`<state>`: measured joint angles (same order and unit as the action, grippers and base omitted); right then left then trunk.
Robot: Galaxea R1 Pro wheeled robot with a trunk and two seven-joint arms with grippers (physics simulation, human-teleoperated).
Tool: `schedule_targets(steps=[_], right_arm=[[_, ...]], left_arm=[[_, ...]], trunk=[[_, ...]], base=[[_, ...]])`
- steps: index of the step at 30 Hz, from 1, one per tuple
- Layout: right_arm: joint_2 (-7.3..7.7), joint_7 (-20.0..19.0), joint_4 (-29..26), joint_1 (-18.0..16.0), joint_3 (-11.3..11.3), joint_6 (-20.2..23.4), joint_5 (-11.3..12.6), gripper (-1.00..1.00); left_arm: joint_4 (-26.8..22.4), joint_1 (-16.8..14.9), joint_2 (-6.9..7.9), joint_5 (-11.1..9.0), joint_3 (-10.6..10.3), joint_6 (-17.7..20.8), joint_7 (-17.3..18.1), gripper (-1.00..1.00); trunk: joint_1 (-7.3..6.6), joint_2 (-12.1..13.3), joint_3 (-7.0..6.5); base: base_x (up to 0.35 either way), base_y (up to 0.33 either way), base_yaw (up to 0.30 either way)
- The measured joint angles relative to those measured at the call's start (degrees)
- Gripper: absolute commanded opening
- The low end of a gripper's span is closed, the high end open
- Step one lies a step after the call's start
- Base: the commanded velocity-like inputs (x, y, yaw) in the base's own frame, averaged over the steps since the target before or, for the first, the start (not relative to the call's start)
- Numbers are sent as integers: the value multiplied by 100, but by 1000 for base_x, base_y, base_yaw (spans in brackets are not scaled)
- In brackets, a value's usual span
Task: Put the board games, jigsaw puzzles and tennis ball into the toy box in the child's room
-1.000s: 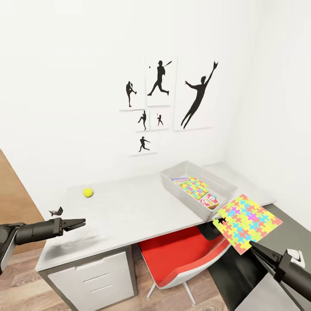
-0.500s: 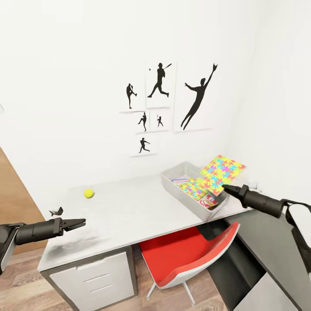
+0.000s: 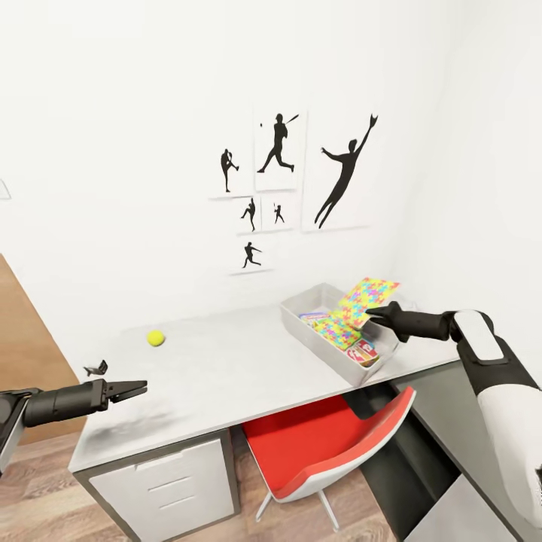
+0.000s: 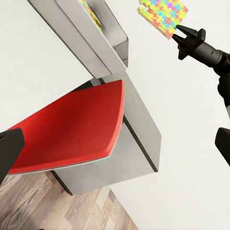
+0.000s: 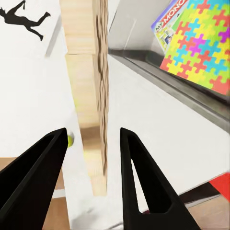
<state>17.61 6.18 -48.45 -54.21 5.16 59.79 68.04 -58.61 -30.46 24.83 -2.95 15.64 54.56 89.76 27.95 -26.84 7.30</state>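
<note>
A red chair (image 3: 316, 444), wooden door (image 3: 22, 331) and, apparently, sports-silhouette pictures (image 3: 293, 177).

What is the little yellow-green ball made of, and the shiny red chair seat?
The little yellow-green ball looks matte, perhaps felt like a tennis ball; it is too small to be sure. The shiny red chair seat looks like smooth moulded plastic, curved with a glossy sheen.

bare table (image 3: 226, 376) around tennis ball (image 3: 156, 338), toy box (image 3: 331, 354) only partly full
</note>
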Motion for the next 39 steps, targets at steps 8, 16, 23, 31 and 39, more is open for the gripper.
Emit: schedule_targets(steps=[8,16,23,31,39], right_arm=[[-20,110,-16,36,25,0,21,-100],[-20,110,-185,47,39,1,34,-100],[-22,110,-205,48,38,1,31,-100],[-21,110,-222,48,25,1,30,-100],[-27,119,-230,48,-2,1,23,-100]], left_arm=[[28,-49,4,14,13,227,-1,100],[279,-871,4,146,-110,483,1,100],[1360,-1721,-26,992,-469,485,-26,100],[1564,-1904,-5,1228,-521,485,-26,100],[1562,-1902,8,1187,-505,485,-26,100]], trunk=[[-176,322,-145],[-221,405,-182],[-221,405,-182],[-221,405,-181],[-221,405,-181]], base=[[0,0,0],[0,0,0],[0,0,0],[0,0,0],[2,0,0]])
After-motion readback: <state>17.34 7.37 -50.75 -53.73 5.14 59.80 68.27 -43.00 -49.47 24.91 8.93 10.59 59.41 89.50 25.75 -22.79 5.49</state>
